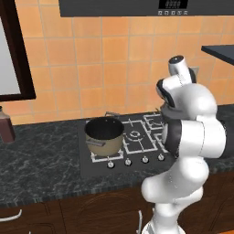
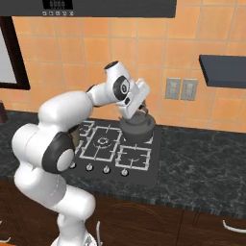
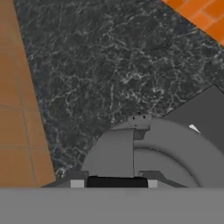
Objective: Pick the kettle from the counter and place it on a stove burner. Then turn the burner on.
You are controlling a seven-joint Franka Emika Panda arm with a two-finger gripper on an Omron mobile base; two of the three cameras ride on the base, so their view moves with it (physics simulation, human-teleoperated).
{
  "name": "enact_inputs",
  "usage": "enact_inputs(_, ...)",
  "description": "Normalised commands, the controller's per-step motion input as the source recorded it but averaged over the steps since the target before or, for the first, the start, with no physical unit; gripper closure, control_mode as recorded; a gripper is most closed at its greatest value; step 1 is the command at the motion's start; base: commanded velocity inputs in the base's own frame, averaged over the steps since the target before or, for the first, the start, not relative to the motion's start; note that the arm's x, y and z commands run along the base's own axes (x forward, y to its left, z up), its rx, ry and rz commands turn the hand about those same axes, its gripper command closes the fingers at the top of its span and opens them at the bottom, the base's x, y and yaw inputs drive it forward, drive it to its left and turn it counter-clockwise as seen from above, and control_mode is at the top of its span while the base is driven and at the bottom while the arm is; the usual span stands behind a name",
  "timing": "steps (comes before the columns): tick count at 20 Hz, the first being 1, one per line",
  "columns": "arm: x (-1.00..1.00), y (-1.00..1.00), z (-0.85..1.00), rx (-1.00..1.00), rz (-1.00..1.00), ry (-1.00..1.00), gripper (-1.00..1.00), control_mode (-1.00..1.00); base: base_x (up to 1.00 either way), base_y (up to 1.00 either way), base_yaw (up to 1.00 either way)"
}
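Arm folded forward, wrist angled downward; pincer (image 2: 140,111) closed on the kettle (image 2: 138,128) handle, above the cooktop's (image 2: 144,174) rear right burner.

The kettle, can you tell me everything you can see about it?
The kettle is squat, round and dark grey, and looks like metal. In the hand view its domed top has a small spout. The robot's gripper is shut on the handle at its top, so the handle is mostly hidden. It sits upright over the back right corner of the black cooktop. Whether it rests on the grate or hangs just above, I cannot tell.
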Motion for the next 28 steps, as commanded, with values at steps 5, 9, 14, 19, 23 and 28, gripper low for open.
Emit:
enact_inputs(5,0.81,-0.08,-0.04,0.11,0.00,0.02,1.00,-1.00,0.00,0.00,0.00)
enact_inputs(9,0.82,0.00,-0.07,0.11,0.00,0.03,1.00,-1.00,0.00,0.00,0.00)
enact_inputs(14,0.73,0.00,-0.19,0.00,0.00,0.00,1.00,-1.00,0.00,0.00,0.00)
enact_inputs(19,0.60,0.01,-0.28,0.00,-0.03,0.00,1.00,-1.00,0.00,0.00,0.00)
enact_inputs(23,0.38,0.00,-0.44,0.00,-0.02,0.01,1.00,-1.00,0.00,0.00,0.00)
enact_inputs(28,0.32,0.00,-0.48,0.00,-0.02,0.01,1.00,-1.00,0.00,0.00,0.00)
